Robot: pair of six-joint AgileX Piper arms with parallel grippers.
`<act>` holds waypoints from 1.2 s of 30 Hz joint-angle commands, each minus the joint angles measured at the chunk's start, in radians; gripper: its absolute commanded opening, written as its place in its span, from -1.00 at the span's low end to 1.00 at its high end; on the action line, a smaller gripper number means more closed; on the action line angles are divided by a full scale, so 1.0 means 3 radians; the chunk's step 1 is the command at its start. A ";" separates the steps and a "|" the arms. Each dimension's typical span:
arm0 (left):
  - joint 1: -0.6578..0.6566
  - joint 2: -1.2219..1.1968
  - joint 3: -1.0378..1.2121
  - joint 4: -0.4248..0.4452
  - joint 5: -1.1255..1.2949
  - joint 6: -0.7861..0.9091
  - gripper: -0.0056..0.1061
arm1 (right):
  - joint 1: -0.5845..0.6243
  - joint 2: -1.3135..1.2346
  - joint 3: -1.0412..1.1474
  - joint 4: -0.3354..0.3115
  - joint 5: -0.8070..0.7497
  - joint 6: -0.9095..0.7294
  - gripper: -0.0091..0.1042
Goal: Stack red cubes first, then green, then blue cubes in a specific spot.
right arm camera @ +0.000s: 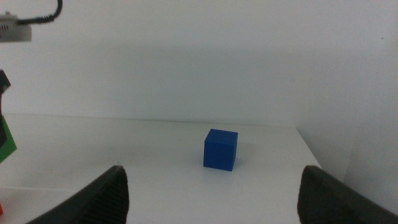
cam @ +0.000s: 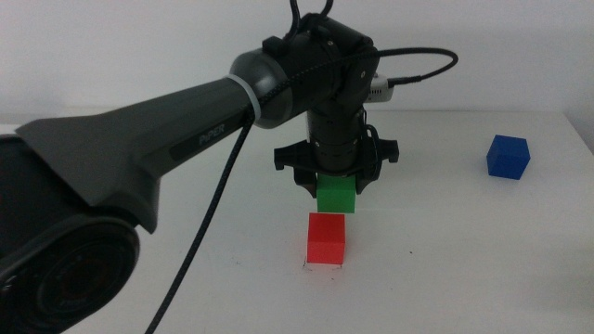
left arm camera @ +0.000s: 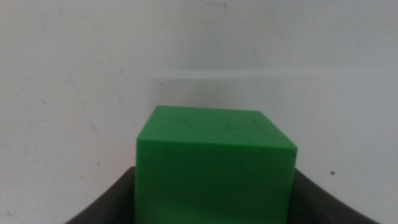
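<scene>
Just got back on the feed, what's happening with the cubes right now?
The left end effector is shut on the green cube and holds it in the air just above the red cube, which sits on the white table by two tiny black marks. The green is not yet on the red. The blue cube sits apart, far to the right. The right end effector is open, facing the blue cube.

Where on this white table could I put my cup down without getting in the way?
The widest bare stretch lies between the red cube and the blue cube, and in front of the blue one. It is crowded at the centre: the left pincer holds the green cube just above the red one. The right pincer waits, open, facing the blue cube.
</scene>
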 commanded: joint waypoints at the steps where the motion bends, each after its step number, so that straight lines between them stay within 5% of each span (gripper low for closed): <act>1: -0.0010 0.0027 -0.0049 -0.0027 0.0027 0.0009 -0.84 | -0.0025 -0.0016 0.0008 0.0001 -0.0019 -0.0018 0.80; 30: 0.0029 -0.0169 0.0579 -0.0228 -0.0089 0.0093 -0.83 | -0.0025 -0.0016 0.0008 0.0001 -0.0019 -0.0018 0.80; 34: 0.0029 -0.0169 0.0579 -0.0228 -0.0123 0.0093 -0.65 | -0.0025 -0.0016 0.0008 0.0001 -0.0019 -0.0018 0.80; 35: 0.0029 -0.0169 0.0579 -0.0186 -0.0153 0.0087 -0.17 | -0.0025 -0.0016 0.0008 0.0001 -0.0019 -0.0018 0.80; 36: 0.0029 -0.0169 0.0579 -0.0168 -0.0160 0.0087 -0.09 | -0.0025 -0.0016 0.0008 0.0001 -0.0019 -0.0018 0.80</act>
